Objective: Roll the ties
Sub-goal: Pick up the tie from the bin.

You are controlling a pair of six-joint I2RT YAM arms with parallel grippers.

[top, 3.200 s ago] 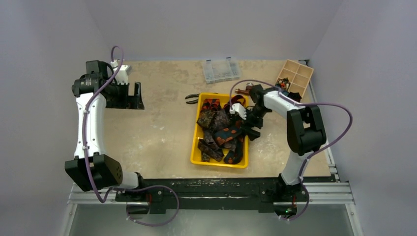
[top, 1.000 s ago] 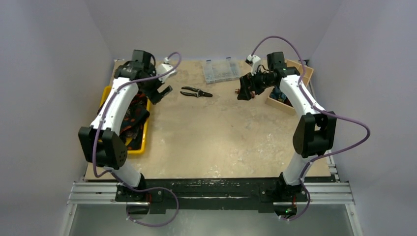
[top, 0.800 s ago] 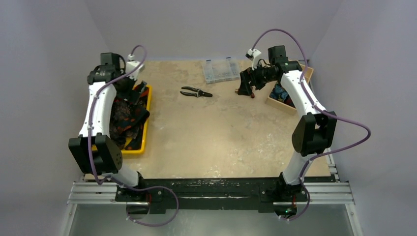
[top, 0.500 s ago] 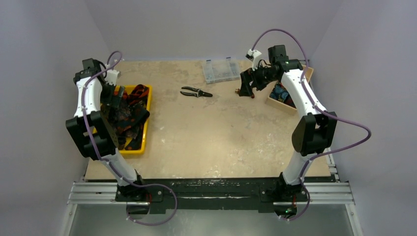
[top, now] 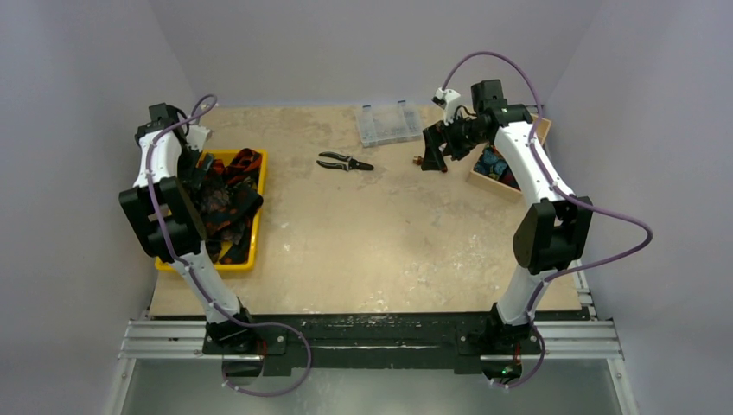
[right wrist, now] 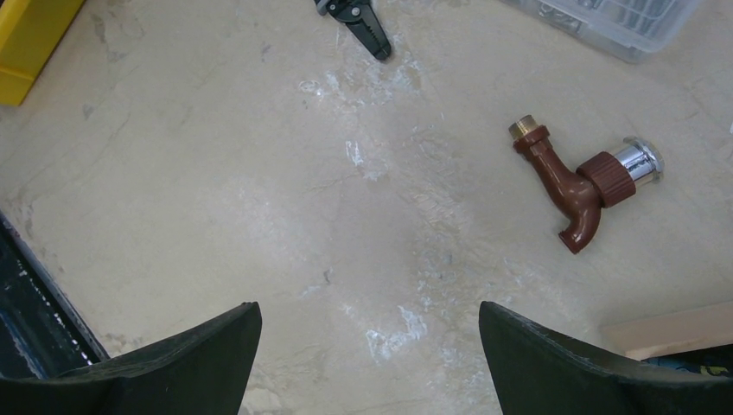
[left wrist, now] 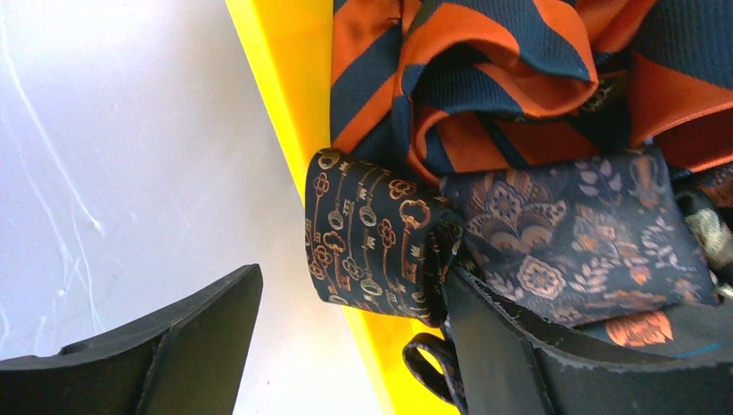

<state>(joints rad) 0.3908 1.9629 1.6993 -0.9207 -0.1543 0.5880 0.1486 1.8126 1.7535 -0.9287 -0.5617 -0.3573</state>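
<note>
- Ties [top: 226, 201] lie heaped in the yellow tray [top: 257, 226] at the left side of the table [top: 372, 233]; soft, light, probably slippery cloth.
- Left gripper [left wrist: 353, 290] stands spread across the tray wall, pinching nothing; the key-patterned tie [left wrist: 367, 233] hangs over that wall between its jaws.
- Best hold, I think: the folded end of this tie, taken deep.
- Right gripper [right wrist: 370, 316] is spread wide above the table, well apart from them.

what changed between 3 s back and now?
The yellow bin of ties went from centre to the table's left edge. The left tool swung down over it, open astride a key-patterned tie. The right tool rose and moved toward the back of the table, open. The organiser box stayed put.
</note>
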